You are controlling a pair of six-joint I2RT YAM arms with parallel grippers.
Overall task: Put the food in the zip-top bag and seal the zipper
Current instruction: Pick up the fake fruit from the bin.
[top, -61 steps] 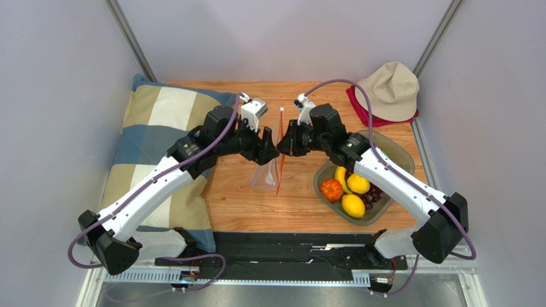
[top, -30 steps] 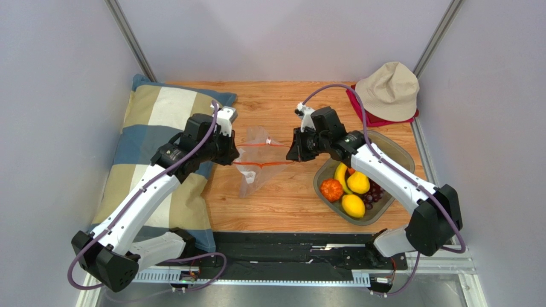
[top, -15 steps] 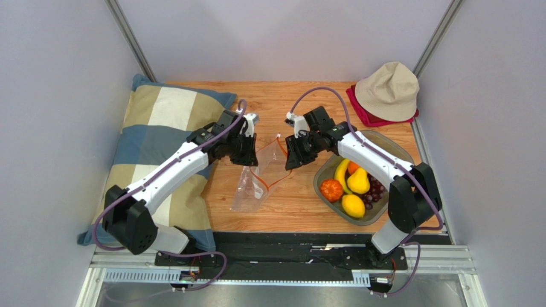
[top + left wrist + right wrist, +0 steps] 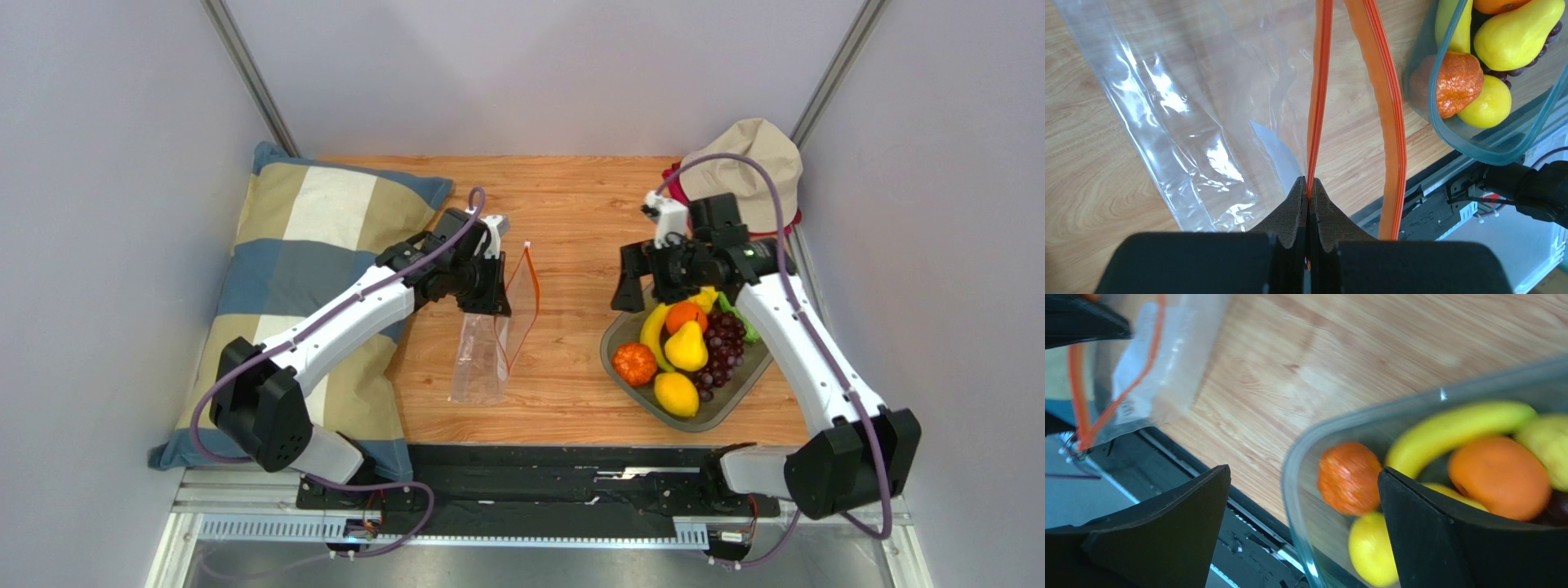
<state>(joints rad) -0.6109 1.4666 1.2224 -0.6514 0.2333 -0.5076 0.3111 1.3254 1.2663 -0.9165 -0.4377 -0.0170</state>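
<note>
The clear zip-top bag [image 4: 488, 349] hangs from my left gripper [image 4: 497, 292], its bottom lying on the wood. That gripper [image 4: 1309, 184] is shut on one lip of the orange-red zipper [image 4: 1319, 92]; the other lip [image 4: 1389, 110] bows away, so the mouth gapes. The food lies in a grey translucent tray [image 4: 751, 368]: pumpkin [image 4: 634, 364], pear [image 4: 686, 347], lemon [image 4: 676, 393], banana [image 4: 654, 331], orange [image 4: 685, 316], grapes [image 4: 726, 339]. My right gripper [image 4: 648, 292] is open and empty above the tray's far left rim. In the right wrist view the pumpkin [image 4: 1349, 478] shows between its jaws.
A checked pillow [image 4: 294, 282] fills the left side of the table, under my left arm. A beige hat [image 4: 748, 153] on a red cloth sits at the back right, close behind my right wrist. A black rail [image 4: 552, 484] runs along the near edge.
My right gripper has let go of the zipper, opened wide and swung right over the tray. My left gripper has shut on the zipper, and the bag's mouth has narrowed.
</note>
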